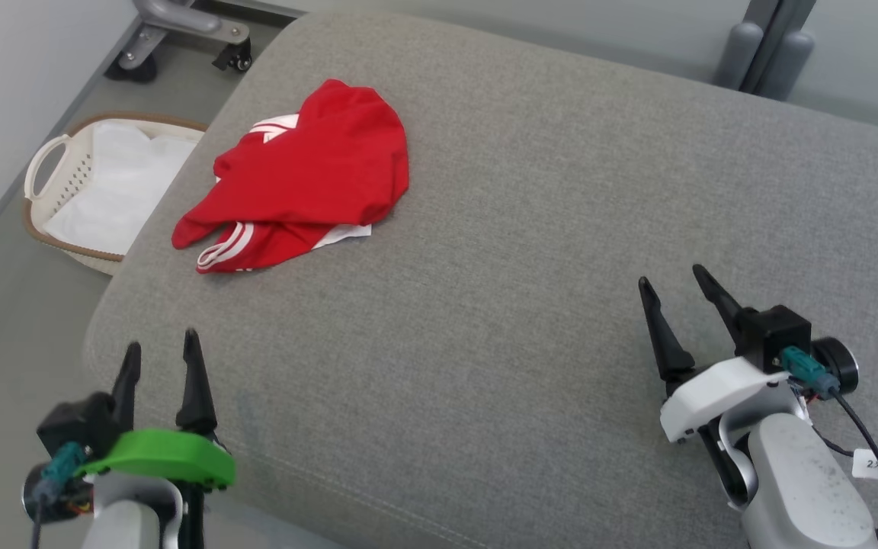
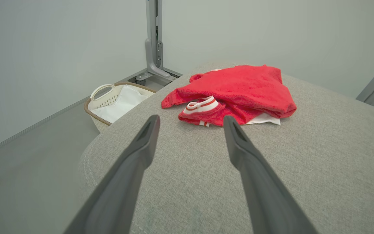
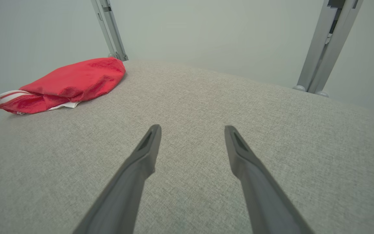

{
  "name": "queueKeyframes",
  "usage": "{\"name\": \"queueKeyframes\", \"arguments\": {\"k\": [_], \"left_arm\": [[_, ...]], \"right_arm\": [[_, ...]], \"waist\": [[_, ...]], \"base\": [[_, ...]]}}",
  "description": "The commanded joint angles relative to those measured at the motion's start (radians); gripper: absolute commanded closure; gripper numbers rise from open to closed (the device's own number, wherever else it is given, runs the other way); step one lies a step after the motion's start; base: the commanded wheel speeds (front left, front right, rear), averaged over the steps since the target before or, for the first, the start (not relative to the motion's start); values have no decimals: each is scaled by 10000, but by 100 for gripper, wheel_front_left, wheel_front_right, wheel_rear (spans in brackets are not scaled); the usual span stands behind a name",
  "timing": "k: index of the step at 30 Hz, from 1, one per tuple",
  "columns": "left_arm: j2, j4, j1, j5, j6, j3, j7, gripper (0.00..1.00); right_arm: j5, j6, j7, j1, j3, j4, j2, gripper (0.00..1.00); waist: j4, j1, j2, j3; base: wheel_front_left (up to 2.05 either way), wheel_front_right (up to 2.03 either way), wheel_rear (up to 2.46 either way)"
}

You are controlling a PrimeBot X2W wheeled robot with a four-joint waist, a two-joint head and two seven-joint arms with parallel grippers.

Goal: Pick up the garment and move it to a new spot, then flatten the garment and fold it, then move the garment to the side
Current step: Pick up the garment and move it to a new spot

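Standing off the grey cushion's [image 1: 530, 252] far-left corner, one basket [image 1: 77, 179] held white cloth [image 1: 123, 183]. One red garment [image 1: 317, 171] lay near that corner. Left gripper [image 1: 162, 339] and right gripper [image 1: 671, 273] held jaws apart, empty.

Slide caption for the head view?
Crumpled red garment on grey cushion; left hand and right hand open, empty, short of it.
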Motion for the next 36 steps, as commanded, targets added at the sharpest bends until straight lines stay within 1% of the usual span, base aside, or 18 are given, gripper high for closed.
{"name": "queueKeyframes", "arguments": {"k": [1, 5, 8, 11, 16, 21, 22, 26, 31, 32, 33, 35, 36], "left_arm": [[250, -13, -583, -164, -29, -71, 0, 0], [771, -2, -1699, -770, -31, -307, 1, 0], [1509, 334, -2742, -1411, -29, -716, 0, 0], [2074, 730, -3673, -1913, -29, -1159, 1, 0], [3118, 1757, -4978, -2847, -25, -2080, 1, 0], [3862, 2850, -5769, -4000, -21, -3123, 33, 0], [3960, 3122, -5912, -4384, -21, -3326, 98, 0], [4182, 4004, -6110, -5368, -22, -4135, 651, 0], [3902, 4977, -5852, -6130, -22, -4876, 1142, 0], [3860, 5044, -5755, -6165, -23, -5102, 1034, 82], [3890, 5099, -5700, -6122, -23, -5250, 867, 100], [3895, 5181, -5588, -6215, -23, -5475, 547, 100], [4033, 5288, -5600, -6250, -24, -5623, 300, 100]], "right_arm": [[-148, -19, -46, -217, -53, -114, -69, 0], [-347, -19, -48, -665, -51, -357, -70, 0], [-501, -19, -46, -976, 36, -463, -64, 0], [-638, -19, -48, -1264, 152, -574, -66, 0], [-715, -19, -48, -1666, 328, -826, -66, 0], [-658, -19, -47, -1879, 524, -1161, -60, 0], [-673, -19, -47, -1890, 544, -1221, -60, 0], [-733, -19, -37, -1800, 489, -1384, -70, 0], [-730, -19, -24, -1496, 344, -1347, -80, 0], [-709, -19, -24, -1412, 316, -1310, -81, 0], [-677, -19, -24, -1379, 293, -1270, -78, 0], [-606, -19, -24, -1337, 246, -1217, -78, 0], [-516, -19, -25, -1277, 244, -1192, -67, 0]], "waist": [[-704, 0, 0, 1145], [-1063, 0, 0, 1870], [-1334, 0, 0, 2343], [-1589, 0, 0, 2726], [-2096, 0, 0, 3229], [-2615, 0, 0, 3608], [-2705, 0, 0, 3667], [-2988, 0, 0, 3796], [-3079, 0, 0, 3623], [-3080, 0, 0, 3539], [-3082, 0, 0, 3455], [-3067, 0, 0, 3259], [-3042, 0, 0, 3014]], "base": [[0, 0, 0], [0, 0, 0], [0, 0, 0], [0, 0, 0], [0, 0, 0], [0, 0, 0], [0, 0, 0], [0, 0, 0], [0, 0, 0], [0, 0, 0], [0, 0, 0], [0, 0, 0], [0, 0, 0]]}}
